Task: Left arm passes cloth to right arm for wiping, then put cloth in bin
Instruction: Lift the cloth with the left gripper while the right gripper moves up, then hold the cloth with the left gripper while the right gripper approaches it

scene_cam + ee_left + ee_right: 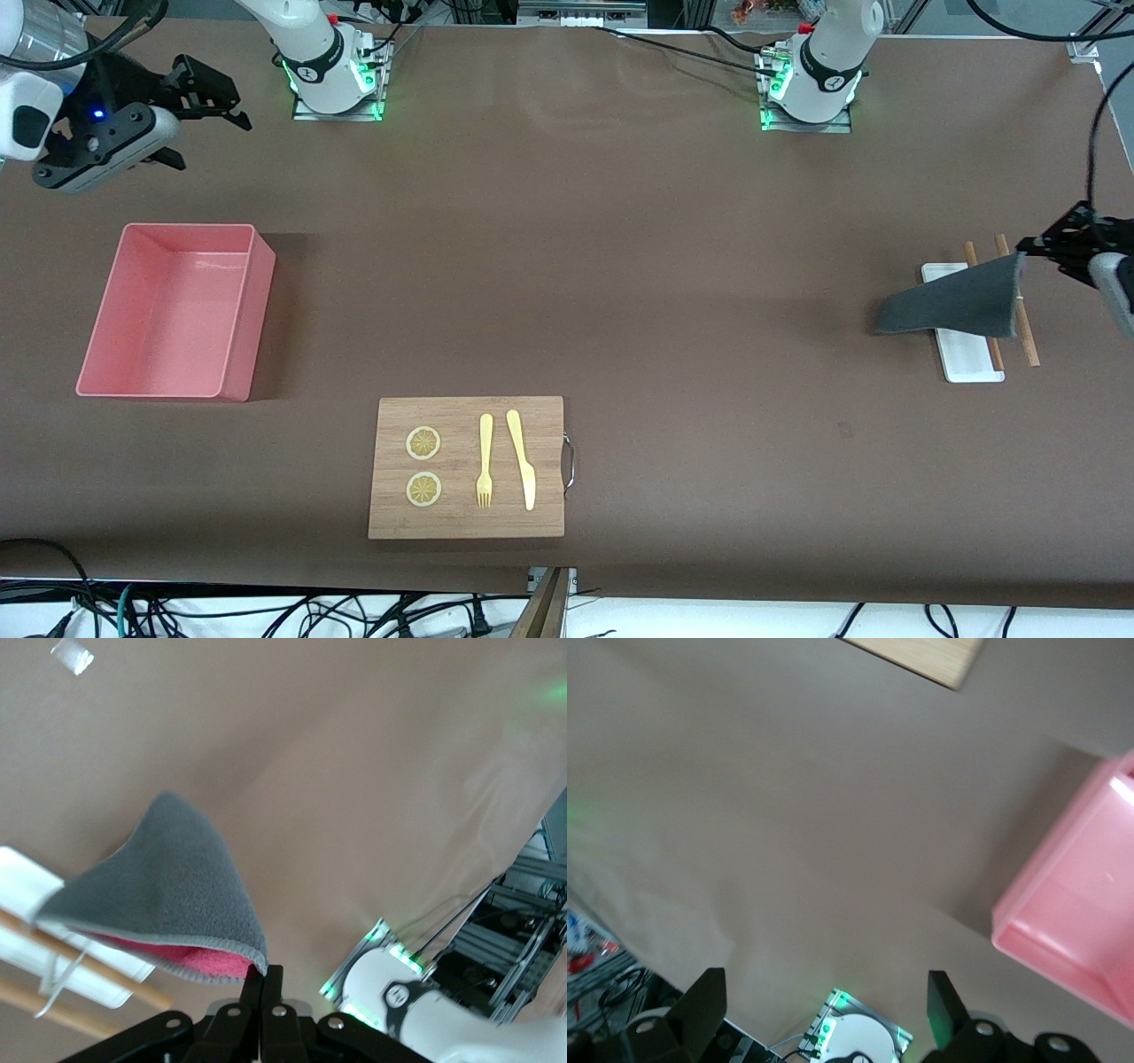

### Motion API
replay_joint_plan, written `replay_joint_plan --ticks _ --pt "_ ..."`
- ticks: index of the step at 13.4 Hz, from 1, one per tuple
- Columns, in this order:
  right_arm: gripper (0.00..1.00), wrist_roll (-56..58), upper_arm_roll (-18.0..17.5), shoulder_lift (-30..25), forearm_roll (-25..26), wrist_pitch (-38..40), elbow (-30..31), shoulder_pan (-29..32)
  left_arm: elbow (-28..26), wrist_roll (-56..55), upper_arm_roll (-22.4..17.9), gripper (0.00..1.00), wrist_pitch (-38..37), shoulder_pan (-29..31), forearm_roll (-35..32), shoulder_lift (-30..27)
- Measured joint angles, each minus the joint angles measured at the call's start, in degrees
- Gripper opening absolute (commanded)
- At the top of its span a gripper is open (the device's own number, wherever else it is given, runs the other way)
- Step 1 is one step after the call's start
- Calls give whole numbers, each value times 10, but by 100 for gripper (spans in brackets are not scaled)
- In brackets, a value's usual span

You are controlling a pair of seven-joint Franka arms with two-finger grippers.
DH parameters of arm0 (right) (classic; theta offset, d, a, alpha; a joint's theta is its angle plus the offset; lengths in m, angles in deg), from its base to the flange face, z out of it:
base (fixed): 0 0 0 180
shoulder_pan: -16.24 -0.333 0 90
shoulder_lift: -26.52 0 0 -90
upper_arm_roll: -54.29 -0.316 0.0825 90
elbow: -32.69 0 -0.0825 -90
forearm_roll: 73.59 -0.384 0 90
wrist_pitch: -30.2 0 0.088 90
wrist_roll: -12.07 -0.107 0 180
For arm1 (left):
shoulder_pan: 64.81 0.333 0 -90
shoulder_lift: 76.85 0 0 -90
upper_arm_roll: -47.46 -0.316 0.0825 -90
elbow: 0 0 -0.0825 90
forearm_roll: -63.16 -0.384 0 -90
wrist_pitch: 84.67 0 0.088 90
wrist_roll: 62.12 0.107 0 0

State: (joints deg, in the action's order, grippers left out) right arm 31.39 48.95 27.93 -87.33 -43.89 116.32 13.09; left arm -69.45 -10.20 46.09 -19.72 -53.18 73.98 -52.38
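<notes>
The left tool (1028, 251) is hanging at the left arm's end of the counter (620, 266), clamping the cloth (957, 301) over the tray (966, 359) and the two sticks (1028, 341). At 9 o'clock in the front view, the bin (239, 354) is sitting below the spread-fingered right tool (208, 120). At 6 o'clock, the cutting board (467, 523) is carrying the fork (485, 461), the knife (523, 461) and two slices (423, 443).

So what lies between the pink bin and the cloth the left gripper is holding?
Only bare brown table, as the front view shows. The bin sits toward the right arm's end; the cloth hangs from the left gripper. The cutting board lies nearer the camera.
</notes>
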Motion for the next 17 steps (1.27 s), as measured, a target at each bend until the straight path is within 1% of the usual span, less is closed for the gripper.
replay_joint_plan --ticks 2,5,7,9,10,12,13,14,16,17 --pt "100 67 -1 13 -23 -12 1 -1 0 -125 26 0 -6 -16 37 -12" --pt "100 161 -2 52 -77 -40 8 -8 0 -302 93 0 -8 -18 100 -17" --pt "100 222 -2 80 -112 -72 20 -12 0 -404 125 0 8 -20 156 -17" --pt "100 287 -3 110 -149 -104 28 -19 -1 -485 157 0 46 -20 200 -17" --pt "100 323 -4 125 -161 -127 34 -25 -2 -519 179 0 74 -21 210 -17" --pt "100 401 -24 148 -183 -204 65 -33 -4 -577 224 0 128 -34 218 -17" --pt "100 440 -38 158 -199 -247 84 -36 -5 -604 238 0 153 -49 230 -17" --pt "100 476 -52 169 -221 -279 100 -39 -6 -626 244 0 180 -68 250 -17" --pt "100 518 -78 195 -270 -312 115 -47 -9 -655 248 0 243 -108 293 -17" --pt "100 525 -87 206 -281 -337 116 -59 -9 -668 248 0 274 -129 318 -17"
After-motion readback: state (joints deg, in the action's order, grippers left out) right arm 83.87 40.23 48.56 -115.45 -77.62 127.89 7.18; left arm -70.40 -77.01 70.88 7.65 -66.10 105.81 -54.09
